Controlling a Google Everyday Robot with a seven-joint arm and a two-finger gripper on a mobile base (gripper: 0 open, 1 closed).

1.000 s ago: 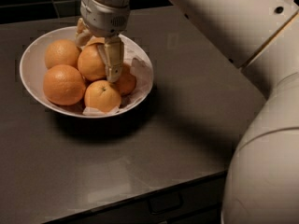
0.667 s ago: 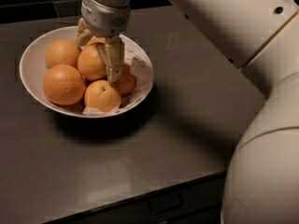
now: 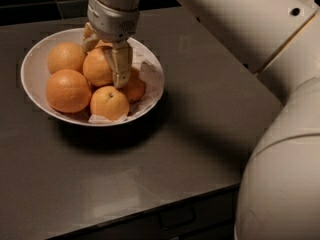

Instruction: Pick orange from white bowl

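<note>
Orange: mid-pile in the white bowl, unmoved since a second ago, not lifted
Gripper: stays down in the pile, closing round that fruit
Meaning: grasp not yet set, the lift remains

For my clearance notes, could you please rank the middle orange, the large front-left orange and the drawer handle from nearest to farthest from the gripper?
1. The middle orange, right at the gripper, inside the white bowl.
2. The large front-left orange, on the bowl's left side.
3. The drawer handle, lowest in view, front right.
</note>
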